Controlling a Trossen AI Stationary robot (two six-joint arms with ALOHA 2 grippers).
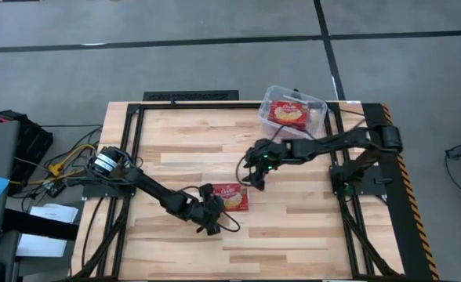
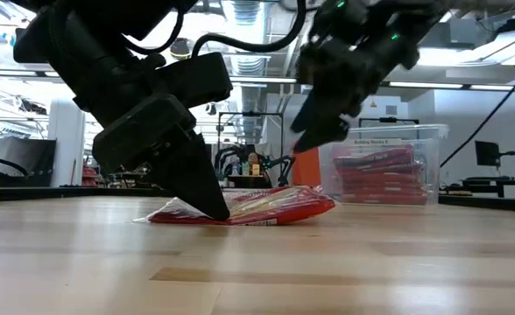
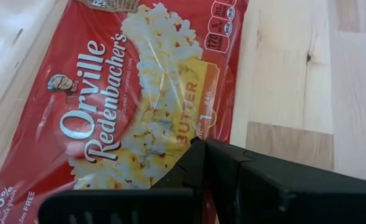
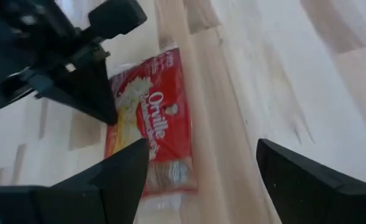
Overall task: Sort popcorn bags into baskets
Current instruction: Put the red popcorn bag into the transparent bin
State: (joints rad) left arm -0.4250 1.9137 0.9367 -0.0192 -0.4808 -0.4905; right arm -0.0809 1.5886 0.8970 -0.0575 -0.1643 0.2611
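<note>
The left gripper [image 2: 207,206], fingers pinched together, presses its tip on the popcorn bag [image 1: 232,197] lying flat well short of the clear tub [image 1: 318,107], while the right gripper [image 1: 253,178] hovers wide open just beside it; the packet looks light, limp and slick, best pinched at an edge.

The table [image 1: 293,235] is pale wood planks in a black frame. Around the table lies grey floor [image 1: 176,70] with dark seams. Left of the table: cables [image 1: 66,160] and papers [image 1: 46,227]. Behind the table, ceiling strip lights [image 2: 468,85].
</note>
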